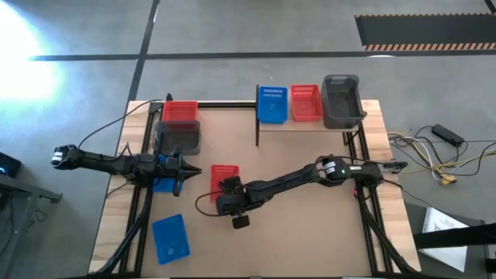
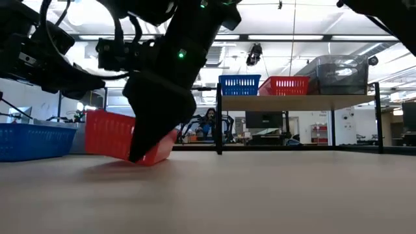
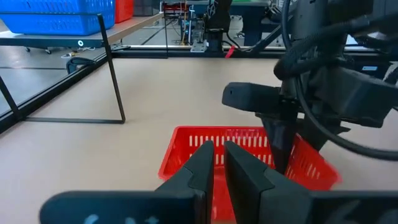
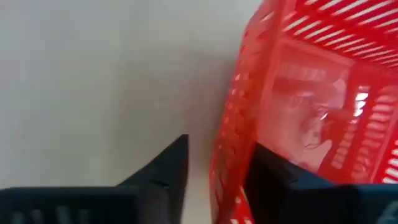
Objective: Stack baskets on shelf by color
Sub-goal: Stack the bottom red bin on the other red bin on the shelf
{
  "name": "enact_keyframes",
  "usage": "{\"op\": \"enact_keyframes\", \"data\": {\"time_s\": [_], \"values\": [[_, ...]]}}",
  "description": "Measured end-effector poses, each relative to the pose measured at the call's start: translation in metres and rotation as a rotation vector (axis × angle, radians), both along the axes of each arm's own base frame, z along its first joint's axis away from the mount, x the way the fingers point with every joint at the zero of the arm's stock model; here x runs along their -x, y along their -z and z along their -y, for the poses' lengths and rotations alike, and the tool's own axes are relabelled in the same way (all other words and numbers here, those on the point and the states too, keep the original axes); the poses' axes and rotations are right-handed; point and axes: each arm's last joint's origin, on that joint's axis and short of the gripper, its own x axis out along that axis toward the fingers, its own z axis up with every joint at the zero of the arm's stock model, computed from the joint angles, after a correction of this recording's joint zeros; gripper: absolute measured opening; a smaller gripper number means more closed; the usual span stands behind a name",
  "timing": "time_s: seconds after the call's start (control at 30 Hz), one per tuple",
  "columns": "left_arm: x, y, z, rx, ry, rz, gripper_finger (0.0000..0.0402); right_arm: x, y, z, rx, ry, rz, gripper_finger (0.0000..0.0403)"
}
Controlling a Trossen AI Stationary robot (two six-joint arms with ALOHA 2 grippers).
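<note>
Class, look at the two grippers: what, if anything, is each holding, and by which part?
The right gripper straddles the side wall of the red basket, which is tilted on the table. The left gripper holds nothing.

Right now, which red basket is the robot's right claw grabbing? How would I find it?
Start at the brown table and find the wooden shelf along its back edge. Come forward to the middle of the table, where the right gripper straddles one wall of a red basket. It is the only red basket standing alone; one is on the shelf and one sits at the back left corner.
</note>
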Motion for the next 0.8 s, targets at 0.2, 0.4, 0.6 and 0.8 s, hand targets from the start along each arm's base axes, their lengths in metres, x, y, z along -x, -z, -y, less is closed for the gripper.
{"op": "enact_keyframes", "data": {"time_s": [0.2,0.4,0.6,0.8], "values": [[0.000,0.000,0.000,0.000,0.000,0.000,0.0022,0.013,-0.010,0.003,0.006,0.011,-0.058,0.0017],[0.000,0.000,0.000,0.000,0.000,0.000,0.0022,0.054,-0.028,0.005,0.004,0.047,-0.157,0.0009],[0.000,0.000,0.000,0.000,0.000,0.000,0.0022,0.121,-0.028,0.000,-0.014,0.150,-0.254,0.0009],[0.000,0.000,0.000,0.000,0.000,0.001,0.0022,0.188,-0.028,-0.012,-0.041,0.245,-0.292,0.0009]]}}
